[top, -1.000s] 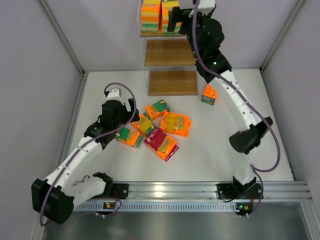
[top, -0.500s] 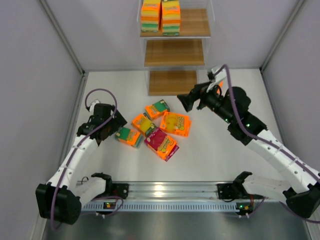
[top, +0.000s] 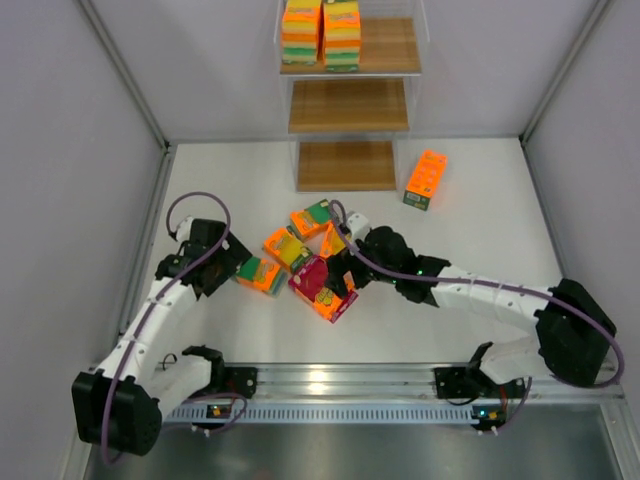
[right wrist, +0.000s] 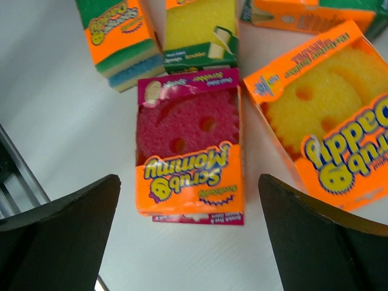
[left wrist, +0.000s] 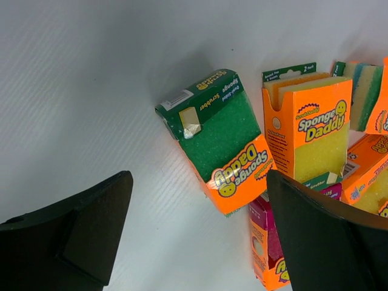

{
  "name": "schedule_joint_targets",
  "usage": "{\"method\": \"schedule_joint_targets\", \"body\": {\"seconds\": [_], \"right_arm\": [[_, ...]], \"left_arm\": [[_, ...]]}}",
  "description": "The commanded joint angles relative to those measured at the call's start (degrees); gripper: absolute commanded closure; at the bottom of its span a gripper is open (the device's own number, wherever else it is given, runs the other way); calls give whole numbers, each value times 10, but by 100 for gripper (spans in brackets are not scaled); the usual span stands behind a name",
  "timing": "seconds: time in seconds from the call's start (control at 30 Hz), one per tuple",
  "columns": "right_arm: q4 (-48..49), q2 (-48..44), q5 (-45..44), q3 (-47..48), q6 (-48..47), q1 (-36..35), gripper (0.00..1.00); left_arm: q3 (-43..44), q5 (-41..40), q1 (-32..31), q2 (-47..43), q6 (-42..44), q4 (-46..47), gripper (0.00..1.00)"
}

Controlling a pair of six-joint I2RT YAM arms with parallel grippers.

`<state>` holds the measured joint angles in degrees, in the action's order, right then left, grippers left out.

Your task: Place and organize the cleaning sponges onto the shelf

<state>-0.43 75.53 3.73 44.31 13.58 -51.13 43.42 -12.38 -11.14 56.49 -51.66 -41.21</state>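
Several cleaning sponges lie in a cluster mid-table: a green-faced pack (top: 257, 273) (left wrist: 224, 142), a yellow pack (top: 287, 248) (left wrist: 312, 130), a magenta pack (top: 322, 290) (right wrist: 191, 145), a large yellow pack (right wrist: 330, 115) and a green pack (top: 314, 218). One orange pack (top: 425, 180) lies apart at the right. Two stacks of packs (top: 320, 35) stand on the shelf's top board (top: 395, 45). My left gripper (top: 232, 265) (left wrist: 197, 200) is open and empty, just left of the green-faced pack. My right gripper (top: 338, 272) (right wrist: 189, 182) is open, straddling the magenta pack from above.
The shelf's middle board (top: 348, 105) and lowest board (top: 346, 165) are bare wood. Grey walls close in the left, right and back sides. A metal rail (top: 330, 380) runs along the near edge.
My right arm has swung from the shelf's top tier down to the cluster and now hangs over the magenta pack. My left gripper has drawn back a little to the left.
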Motion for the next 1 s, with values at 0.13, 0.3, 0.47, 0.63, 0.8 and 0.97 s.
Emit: {"method": "schedule_joint_targets", "body": {"seconds": [0.13,0.3,0.47,0.63,0.8,0.97], "right_arm": [[126,157,50,169,-118,-83,1],[139,267,-6,273,-109,-109,1],[77,305,-137,346,-60,-108,1],[6,311,-212,383,-20,-91,1],[-50,269,-214,360,64,-28,1],[-87,198,-254,288,96,33,1]], "left_arm": [[29,-70,15,26,-5,-4,2],[23,-15,106,30,26,-5,2],[18,-3,159,9,76,-5,2],[22,3,159,2,92,-5,2],[30,11,158,2,123,-4,2],[31,19,158,3,146,-4,2]]}}
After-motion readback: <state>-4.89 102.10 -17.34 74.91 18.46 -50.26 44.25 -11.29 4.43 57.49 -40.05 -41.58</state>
